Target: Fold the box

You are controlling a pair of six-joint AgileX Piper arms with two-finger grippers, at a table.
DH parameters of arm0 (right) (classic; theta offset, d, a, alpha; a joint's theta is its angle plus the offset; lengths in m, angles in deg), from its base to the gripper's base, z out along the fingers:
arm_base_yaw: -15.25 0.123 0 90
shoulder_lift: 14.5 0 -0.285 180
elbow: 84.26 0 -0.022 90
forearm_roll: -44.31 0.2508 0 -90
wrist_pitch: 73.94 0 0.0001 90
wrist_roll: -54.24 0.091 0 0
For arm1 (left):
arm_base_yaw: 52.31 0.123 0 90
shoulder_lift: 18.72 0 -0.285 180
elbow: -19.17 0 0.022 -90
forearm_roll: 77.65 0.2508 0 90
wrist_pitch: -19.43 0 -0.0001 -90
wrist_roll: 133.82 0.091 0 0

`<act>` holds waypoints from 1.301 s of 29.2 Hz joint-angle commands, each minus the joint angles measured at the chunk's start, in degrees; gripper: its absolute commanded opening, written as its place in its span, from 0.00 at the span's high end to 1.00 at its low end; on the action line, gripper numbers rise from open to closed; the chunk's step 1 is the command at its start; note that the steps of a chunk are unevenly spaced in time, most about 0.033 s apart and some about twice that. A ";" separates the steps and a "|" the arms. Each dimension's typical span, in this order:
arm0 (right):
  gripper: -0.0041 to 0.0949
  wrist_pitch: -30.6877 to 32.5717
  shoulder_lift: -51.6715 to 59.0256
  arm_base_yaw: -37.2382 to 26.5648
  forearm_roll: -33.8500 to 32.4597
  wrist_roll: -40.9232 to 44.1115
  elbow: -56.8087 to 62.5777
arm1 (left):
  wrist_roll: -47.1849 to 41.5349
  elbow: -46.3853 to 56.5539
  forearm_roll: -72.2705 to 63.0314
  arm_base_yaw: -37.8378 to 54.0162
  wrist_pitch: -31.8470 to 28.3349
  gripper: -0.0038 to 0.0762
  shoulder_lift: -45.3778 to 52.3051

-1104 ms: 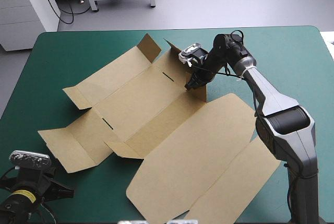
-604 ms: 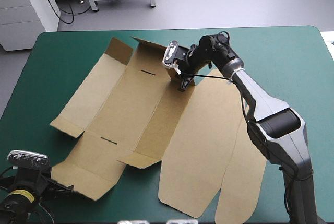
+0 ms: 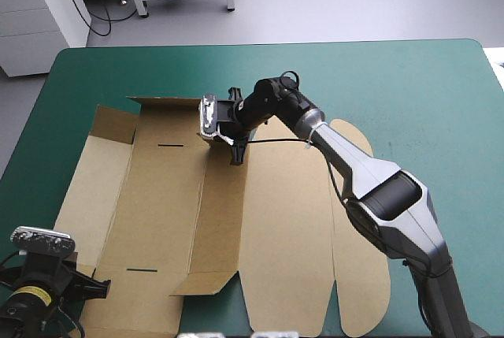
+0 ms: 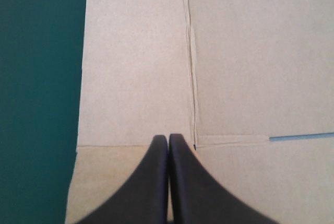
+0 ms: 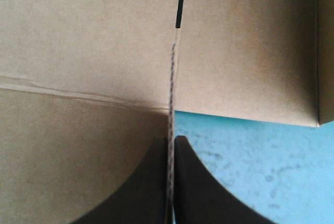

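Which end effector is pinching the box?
The right end effector, shut on an edge of the box; the left end effector is shut on nothing.

High view: the box runs off the picture's near edge, so its near flaps are cut off. The left gripper is mostly covered there by its own wrist, and its fingers cannot be made out. Right gripper: in the right wrist view the board's edge between the fingers covers where they meet, and in the high view the tips are too small to separate.
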 commanded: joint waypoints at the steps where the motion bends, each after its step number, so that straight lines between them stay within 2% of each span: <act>1: 0.98 -2.46 2.56 1.07 4.28 -1.20 -1.96 | -0.34 -1.58 0.77 -0.05 -2.51 0.96 -0.72; 10: 0.98 -1.91 2.12 1.46 4.93 -1.20 -1.96 | -0.34 -1.58 0.66 -0.05 -2.01 0.96 -0.72; 20: 0.98 -0.48 2.09 1.46 11.14 -4.20 -1.96 | -0.85 -1.58 0.66 -0.05 -2.01 0.96 -0.72; 30: 0.97 -0.13 2.09 1.46 11.39 -5.75 -1.96 | -0.56 -1.58 0.79 -0.05 -2.01 0.96 -0.72; 33: 0.92 -0.48 2.09 1.46 11.27 -5.64 -1.96 | -0.56 -1.58 0.79 -0.05 -2.01 0.96 -0.72; 38: 0.70 -1.24 2.09 1.46 10.79 -5.21 -1.96 | -0.84 -1.58 0.79 -0.05 -2.01 0.96 -0.72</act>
